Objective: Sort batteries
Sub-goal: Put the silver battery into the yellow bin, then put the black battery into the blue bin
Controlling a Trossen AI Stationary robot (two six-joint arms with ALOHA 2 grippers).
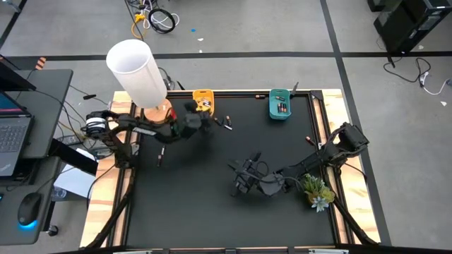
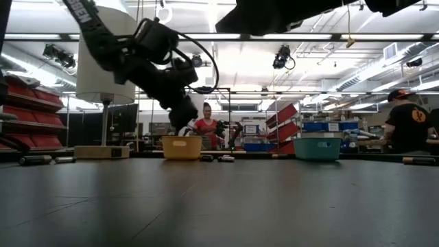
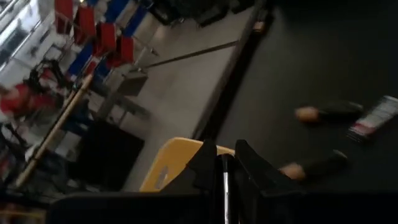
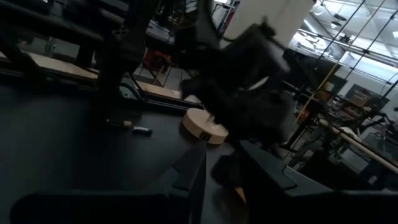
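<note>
A yellow bin [image 1: 203,99] and a teal bin [image 1: 280,104] stand at the table's far edge; the teal one holds several batteries. Loose batteries [image 1: 223,123] lie on the dark mat just right of the yellow bin, and they show as dark ones [image 3: 323,113] and a whitish one [image 3: 373,118] in the left wrist view. My left gripper [image 1: 198,113] hangs above the yellow bin's [image 3: 166,163] near rim, shut on a thin silver battery. My right gripper [image 1: 237,178] hovers open over the middle of the mat, its fingers [image 4: 194,174] holding nothing. My left gripper [image 3: 225,160] pinches a slim silver battery [image 3: 225,182] between its two fingers, which lie close together on either side of it. Only a narrow strip of the battery shows in the gap. It is lifted clear, above the yellow bin [image 2: 182,147].
A white lamp shade [image 1: 138,69] on a round wooden base [image 4: 204,128] stands at the far left corner, close to the left arm. An artificial plant [image 1: 318,192] lies near the right edge. Another battery [image 1: 159,156] lies on the left of the mat. People stand in the room beyond.
</note>
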